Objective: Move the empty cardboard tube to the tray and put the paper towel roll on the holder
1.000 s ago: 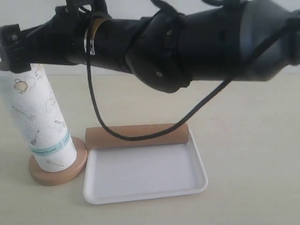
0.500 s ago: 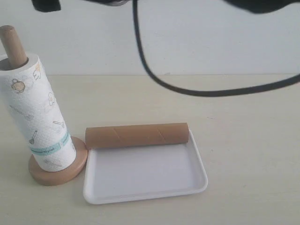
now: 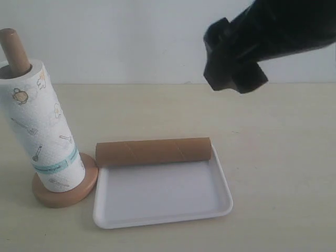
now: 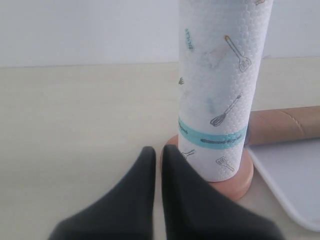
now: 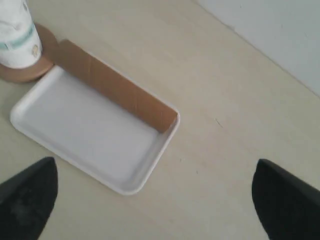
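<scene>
Left of the tray (image 3: 163, 199), the paper towel roll (image 3: 44, 131) stands upright on the holder (image 3: 68, 198), threaded over the pole, whose rounded top shows above the roll; the round base sits just beside the tray's left short end. The left gripper (image 4: 157, 152) sits low over the table on the side of the holder away from the tray, its fingers pressed together on nothing, tips near the base but not touching the roll. Along the tray's far long side lies the empty cardboard tube (image 3: 153, 151), resting inside the rim and running almost the tray's full length; whether its left end touches the holder's base cannot be told. Above and to the right of the tray hangs the right arm (image 3: 236, 58), well clear of the tube, and the right gripper (image 5: 152, 170) has its fingers spread wide with nothing between them. As things lie, both halves of the task look done: tube on the tray, roll on the holder. The next move likely calls only for drawing both arms away without nudging the tall roll or rolling the tube off the rim.
</scene>
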Controlling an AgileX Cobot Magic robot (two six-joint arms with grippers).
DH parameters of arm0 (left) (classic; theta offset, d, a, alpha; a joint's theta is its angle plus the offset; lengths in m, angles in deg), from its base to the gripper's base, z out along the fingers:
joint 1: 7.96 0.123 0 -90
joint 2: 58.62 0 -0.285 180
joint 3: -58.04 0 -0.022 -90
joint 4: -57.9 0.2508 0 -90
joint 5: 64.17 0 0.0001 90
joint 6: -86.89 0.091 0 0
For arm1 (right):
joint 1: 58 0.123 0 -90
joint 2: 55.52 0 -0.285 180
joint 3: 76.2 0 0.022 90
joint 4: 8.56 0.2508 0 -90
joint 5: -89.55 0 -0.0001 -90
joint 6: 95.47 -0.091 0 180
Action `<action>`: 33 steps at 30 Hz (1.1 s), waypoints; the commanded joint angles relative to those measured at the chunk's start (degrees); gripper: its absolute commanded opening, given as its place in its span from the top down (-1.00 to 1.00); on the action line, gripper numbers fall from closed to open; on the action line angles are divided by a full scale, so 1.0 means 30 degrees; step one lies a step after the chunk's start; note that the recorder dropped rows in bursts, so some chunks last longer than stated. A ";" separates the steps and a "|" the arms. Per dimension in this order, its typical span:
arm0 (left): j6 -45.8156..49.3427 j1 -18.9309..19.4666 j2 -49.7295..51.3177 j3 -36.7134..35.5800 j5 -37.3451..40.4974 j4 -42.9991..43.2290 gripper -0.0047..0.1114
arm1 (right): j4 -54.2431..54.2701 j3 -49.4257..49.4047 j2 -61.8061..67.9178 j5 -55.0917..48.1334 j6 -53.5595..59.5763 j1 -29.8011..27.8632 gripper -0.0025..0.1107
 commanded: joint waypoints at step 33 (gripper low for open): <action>0.0126 0.0051 -0.0057 -0.0052 -0.0006 0.0085 0.85 | 0.0265 -0.0873 0.0042 -0.0168 -0.2135 -0.0036 0.93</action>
